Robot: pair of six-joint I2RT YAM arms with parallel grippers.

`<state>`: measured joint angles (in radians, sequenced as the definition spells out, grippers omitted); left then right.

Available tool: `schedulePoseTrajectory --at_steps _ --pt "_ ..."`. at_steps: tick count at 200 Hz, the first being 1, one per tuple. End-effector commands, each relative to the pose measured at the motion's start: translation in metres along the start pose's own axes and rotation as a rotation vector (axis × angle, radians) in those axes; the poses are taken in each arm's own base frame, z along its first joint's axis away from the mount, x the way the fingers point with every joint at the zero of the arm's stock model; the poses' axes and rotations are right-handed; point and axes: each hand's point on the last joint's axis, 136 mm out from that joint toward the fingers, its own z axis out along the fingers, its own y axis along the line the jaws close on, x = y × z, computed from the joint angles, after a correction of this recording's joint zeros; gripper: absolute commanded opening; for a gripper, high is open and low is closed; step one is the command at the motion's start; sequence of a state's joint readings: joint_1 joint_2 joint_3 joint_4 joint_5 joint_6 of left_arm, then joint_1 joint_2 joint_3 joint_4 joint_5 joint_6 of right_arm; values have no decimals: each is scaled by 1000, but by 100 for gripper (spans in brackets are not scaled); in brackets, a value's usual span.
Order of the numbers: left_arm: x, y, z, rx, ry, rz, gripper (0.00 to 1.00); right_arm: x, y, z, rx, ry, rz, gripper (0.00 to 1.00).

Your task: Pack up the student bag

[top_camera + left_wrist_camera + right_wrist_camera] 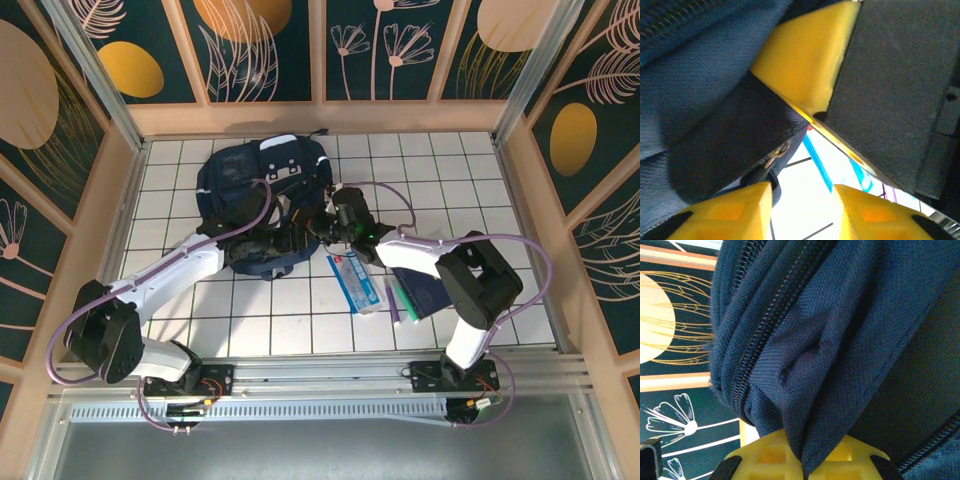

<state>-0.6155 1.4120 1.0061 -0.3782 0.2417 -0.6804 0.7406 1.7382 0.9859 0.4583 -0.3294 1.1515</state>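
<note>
The student bag, a navy-blue backpack with small white markings, lies at the back middle of the tiled table. My right gripper is at the bag's near right edge. In the right wrist view it is shut on a fold of the bag's navy fabric, beside a zip. My left gripper is close beside it at the bag's near edge. In the left wrist view it is open, with bright table showing between the yellow fingers. A metal zip pull hangs just above the left finger.
A flat clear packet with blue print lies on the tiles right of the bag. A dark-blue book with purple and green items lies further right. Wooden walls enclose the table on three sides.
</note>
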Motion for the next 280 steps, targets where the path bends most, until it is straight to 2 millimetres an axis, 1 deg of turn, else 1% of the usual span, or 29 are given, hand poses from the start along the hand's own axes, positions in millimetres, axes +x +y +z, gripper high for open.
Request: schedulePoseTrajectory --at_steps 1,17,32,54,83,95,122,149,167,211,213,216,237,256,271,280 --pt "2 0 6 15 12 10 34 -13 54 -6 -129 -50 -48 0" --pt "3 11 10 -39 9 10 38 -12 55 -5 -132 -47 -46 0" --pt "2 22 12 -90 -4 11 40 -11 58 -6 -136 -46 -49 0" --pt "-6 35 8 -163 -49 10 47 -11 57 -7 -134 -46 -48 0" --pt "-16 35 -5 -181 -114 11 49 -11 55 -8 -129 -47 -50 0" --pt "-17 35 -7 -185 -128 15 50 -10 56 -7 -131 -45 -49 0" --pt "-16 35 -5 -180 -123 9 54 -9 57 -7 -137 -42 -45 0" --pt "-20 38 -5 -198 -147 -3 59 -8 57 -5 -139 -40 -45 0" --pt "-23 38 -6 -201 -161 1 59 -8 58 -5 -138 -38 -47 0" --pt "-23 31 5 -153 -139 10 58 -8 61 -5 -145 -39 -47 0" --pt "-17 35 8 -160 -125 9 58 -8 61 -5 -145 -40 -48 0" --pt "-15 37 9 -161 -122 9 58 -8 62 -5 -146 -40 -48 0" --pt "-17 39 12 -159 -140 16 58 -6 63 -4 -151 -33 -46 0" --pt "-17 48 12 -197 -158 37 63 -7 65 -4 -155 -33 -46 0" --pt "-18 55 13 -229 -164 51 69 -6 66 -5 -156 -31 -46 0" --pt "-17 56 14 -235 -164 56 70 -7 66 -5 -156 -32 -46 0"
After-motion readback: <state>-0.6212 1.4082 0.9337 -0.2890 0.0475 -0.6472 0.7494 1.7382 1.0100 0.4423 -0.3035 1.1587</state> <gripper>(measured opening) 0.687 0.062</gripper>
